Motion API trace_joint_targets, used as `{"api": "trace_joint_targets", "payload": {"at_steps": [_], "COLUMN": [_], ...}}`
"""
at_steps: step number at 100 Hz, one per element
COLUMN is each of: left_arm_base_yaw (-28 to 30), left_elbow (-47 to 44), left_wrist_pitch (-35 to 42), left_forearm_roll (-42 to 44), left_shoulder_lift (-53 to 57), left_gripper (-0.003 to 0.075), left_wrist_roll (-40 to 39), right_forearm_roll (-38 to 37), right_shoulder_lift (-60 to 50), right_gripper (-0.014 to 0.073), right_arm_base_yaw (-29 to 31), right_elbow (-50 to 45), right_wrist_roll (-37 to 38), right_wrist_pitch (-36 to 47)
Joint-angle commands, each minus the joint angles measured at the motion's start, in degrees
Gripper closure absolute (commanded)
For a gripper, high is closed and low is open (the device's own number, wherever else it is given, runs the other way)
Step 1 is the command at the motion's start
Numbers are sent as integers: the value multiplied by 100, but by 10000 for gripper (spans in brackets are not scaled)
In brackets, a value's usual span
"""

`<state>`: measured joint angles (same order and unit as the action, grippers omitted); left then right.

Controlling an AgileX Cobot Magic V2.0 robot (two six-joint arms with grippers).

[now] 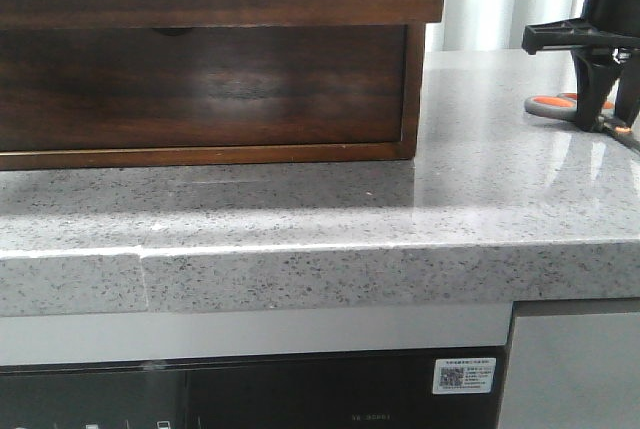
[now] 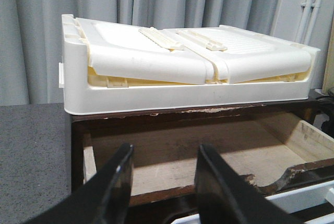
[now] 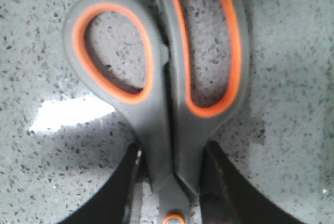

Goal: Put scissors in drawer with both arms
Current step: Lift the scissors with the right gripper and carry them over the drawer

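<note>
**A:** Start with the front view. What do you have?

**B:** You have the right gripper (image 1: 606, 99) down on the speckled countertop (image 1: 300, 219), standing over the scissors (image 1: 553, 104) at the far right. The wooden cabinet (image 1: 210, 79) fills the left; the left arm does not show here.

**A:** And the left wrist view?

**B:** The left gripper (image 2: 164, 182) has its fingers apart with nothing between them. Beyond them you see the drawer (image 2: 198, 145) pulled out and empty, bare wood inside. A white plastic crate (image 2: 182, 85) sits on top of the cabinet.

**A:** Right wrist?

**B:** The scissors (image 3: 167, 93) lie flat on the stone, orange-lined loops pointing away from you. Your fingers (image 3: 112, 192) stand on either side of the neck, just by the pivot screw. They look close against the plastic, but you cannot tell whether they are clamped yet.

**A:** So which step is this?

**B:** I judge it the pick-up: drawer open, scissors not lifted. Next you need a firm squeeze at the neck, a clean lift, then a carry leftward to the drawer mouth, clearing the cabinet's corner.
</note>
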<state>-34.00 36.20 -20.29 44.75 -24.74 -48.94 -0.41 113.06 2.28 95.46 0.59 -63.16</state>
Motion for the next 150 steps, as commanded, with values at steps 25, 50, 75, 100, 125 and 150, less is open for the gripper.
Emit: {"api": "trace_joint_targets", "payload": {"at_steps": [25, 50, 75, 100, 125, 150], "left_arm_base_yaw": [-43, -43, -43, -43, -43, -43], "left_elbow": [215, 215, 215, 215, 215, 215], "left_wrist_pitch": [273, 273, 273, 273, 273, 273], "left_forearm_roll": [109, 109, 109, 109, 109, 109], "left_shoulder_lift": [-78, -78, -78, -78, -78, -78], "left_gripper": [490, 490, 490, 490, 490, 490], "left_wrist_roll": [17, 17, 17, 17, 17, 17], "right_forearm_roll": [124, 398, 577, 1179, 1179, 1179], "right_shoulder_lift": [-852, -2128, -3313, -3926, -3605, -2911], "right_gripper": [718, 718, 718, 718, 718, 718], "right_arm_base_yaw": [-69, -281, -912, -2018, -3041, -3535], "right_elbow": [89, 89, 89, 365, 1172, 1732], "right_wrist_roll": [-665, -1397, -2002, -2588, -2779, -3126], "right_wrist_pitch": [-362, -254, -92, 313, 324, 113]}}
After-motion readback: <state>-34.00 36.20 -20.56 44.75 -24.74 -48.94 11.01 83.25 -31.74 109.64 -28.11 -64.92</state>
